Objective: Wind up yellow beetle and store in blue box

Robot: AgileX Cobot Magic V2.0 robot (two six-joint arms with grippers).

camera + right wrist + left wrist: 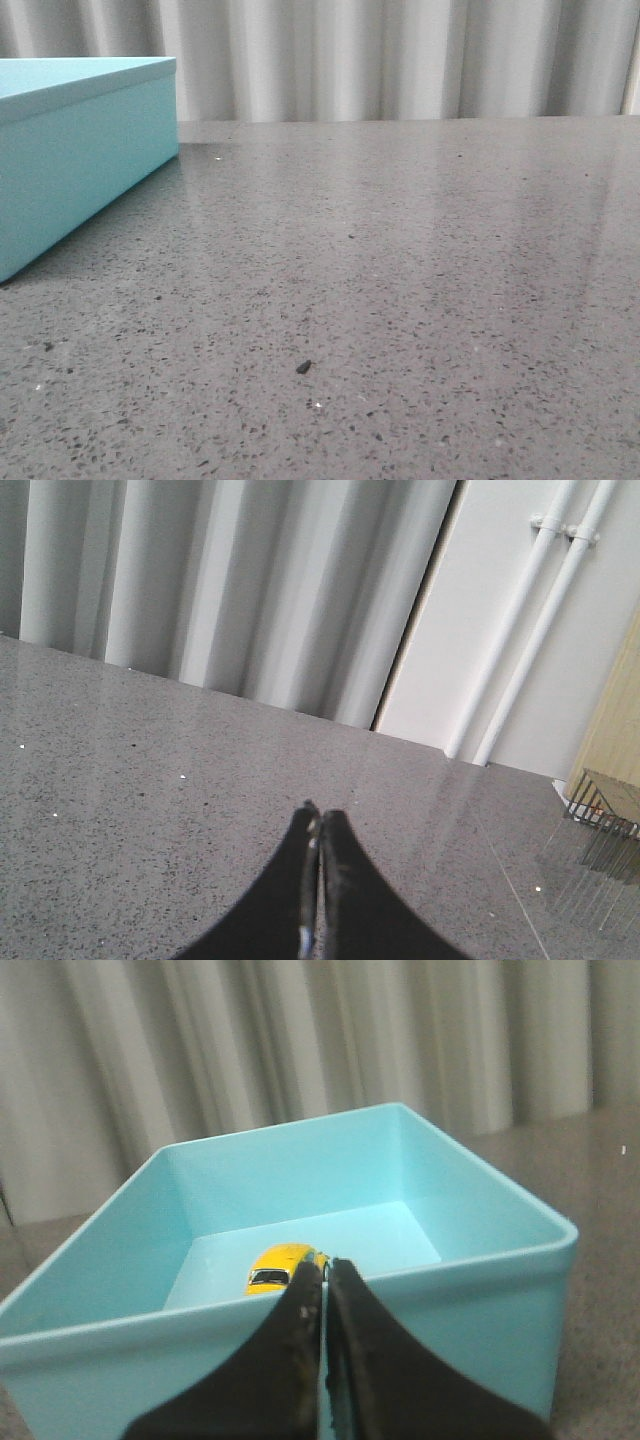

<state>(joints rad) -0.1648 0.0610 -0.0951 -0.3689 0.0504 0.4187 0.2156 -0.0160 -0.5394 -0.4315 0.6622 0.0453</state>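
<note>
Beetle is already inside the box, sitting on the floor near the front wall as the left wrist view shows it, upright on its wheels as far as I can tell. Storing looks done; can't confirm the wind-up from here.

Largest first: desk, grey speckled, carries everything. Box is on the robot's left side of it, open top, stiff flat walls, matte.

Left end effector hangs just outside the box's near wall, fingers pressed together, holding nothing. Right end effector is out over bare desk, well apart from the box, also pinched closed and empty.

Beetle handling, my read: small, light, rigid shell, glossy paint so likely slippery on the roof curve. It rolls, so a nudge would send it off. If it needs re-grabbing, take it across the flanks at the doors, between the wheels, with a narrow opening. Come straight down to clear the box walls.

Small dark speck on the desk, probably debris.
</note>
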